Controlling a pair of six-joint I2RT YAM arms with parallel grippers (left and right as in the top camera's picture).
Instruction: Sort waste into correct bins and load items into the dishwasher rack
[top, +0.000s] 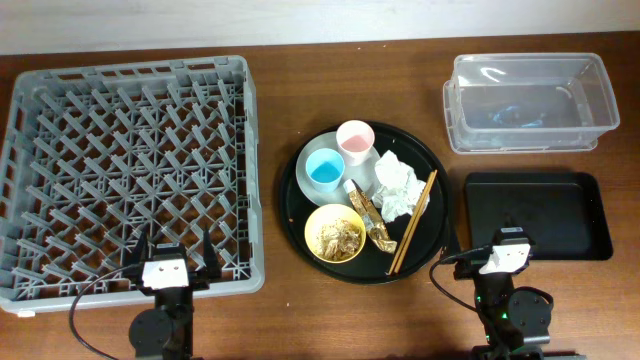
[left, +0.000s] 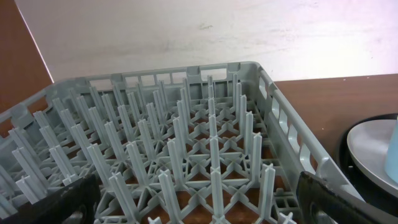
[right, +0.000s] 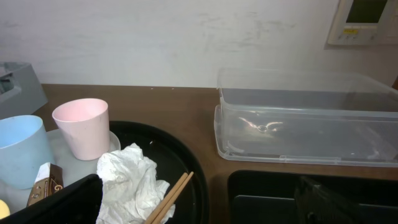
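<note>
Overall, brown wooden table against scuffed white wall.

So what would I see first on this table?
The big grey dishwasher rack filling the left side, all pegs, nothing in it. Next, the round black tray in the middle, crowded with a pink cup, a blue cup, a yellow bowl with a crumpled gold wrapper and a white tissue.

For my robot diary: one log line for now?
left gripper open at rack | right gripper open at black tray | tissue unsorted
</note>
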